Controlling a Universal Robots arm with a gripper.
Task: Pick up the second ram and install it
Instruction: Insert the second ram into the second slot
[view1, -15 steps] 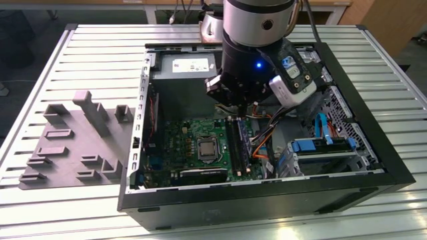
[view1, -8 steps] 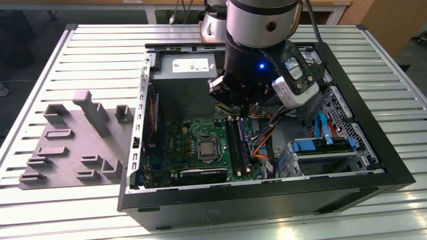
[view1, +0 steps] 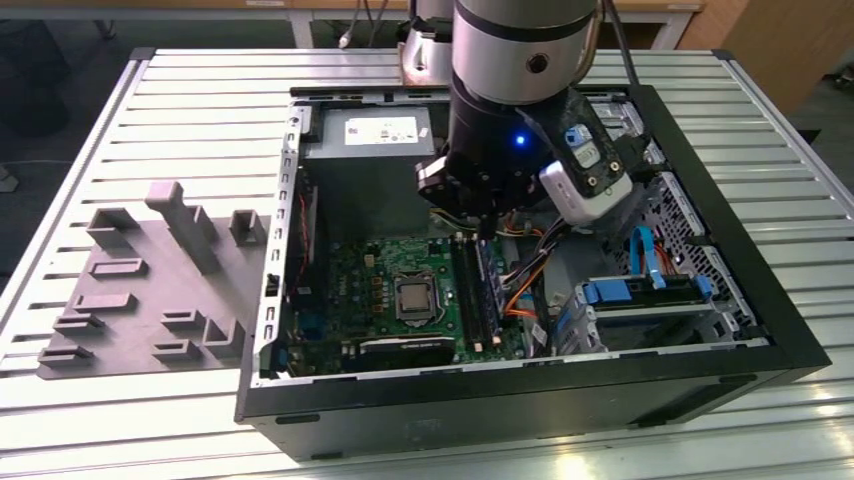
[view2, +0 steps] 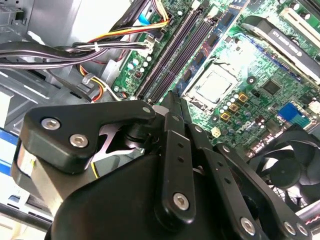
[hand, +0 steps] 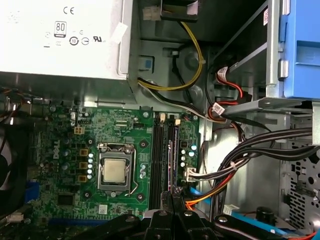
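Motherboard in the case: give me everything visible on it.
The motherboard is a green circuit board lying flat in the open black case. A bare silver processor sits in its socket mid-board, long black memory slots run beside it, and bundled cables pass the slot side. The pincer hangs above the slots' end.

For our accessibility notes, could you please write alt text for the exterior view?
A robot arm reaches down into an open computer case, its claw low over the long memory slots of the green motherboard. The case lies on a slatted metal table, with grey holder blocks at the exterior view's left.
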